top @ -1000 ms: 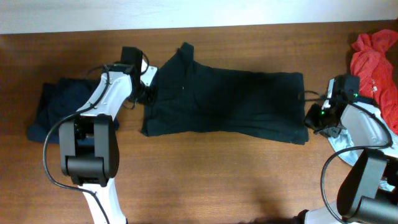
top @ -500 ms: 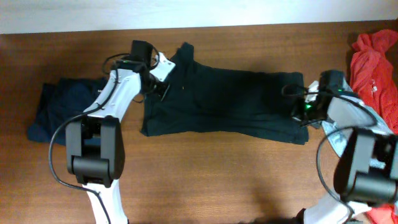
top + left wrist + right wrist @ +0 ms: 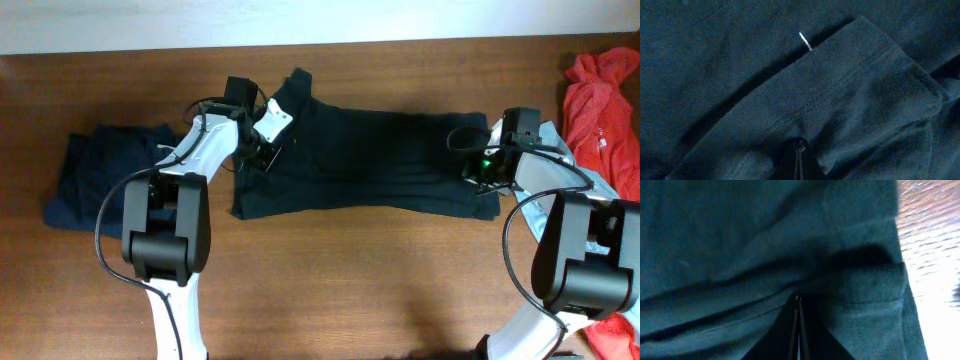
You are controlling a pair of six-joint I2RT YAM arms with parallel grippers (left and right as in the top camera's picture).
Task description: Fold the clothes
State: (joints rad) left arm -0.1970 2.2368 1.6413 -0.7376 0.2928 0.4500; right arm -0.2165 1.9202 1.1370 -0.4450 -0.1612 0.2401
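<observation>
overhead, the big black-navy cloth shirt [image 3: 370,165] lies 9 to 3 o'clock; left gripper [image 3: 262,153] pinches its 9 o'clock end, right gripper [image 3: 479,179] its 3.

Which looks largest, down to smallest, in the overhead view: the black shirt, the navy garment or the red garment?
1. Black shirt.
2. Navy garment and red garment: too alike to rank, and the frame edge cuts off the red one.

Apparently left gripper [image 3: 800,150] and right gripper [image 3: 797,305] are clamped.
</observation>
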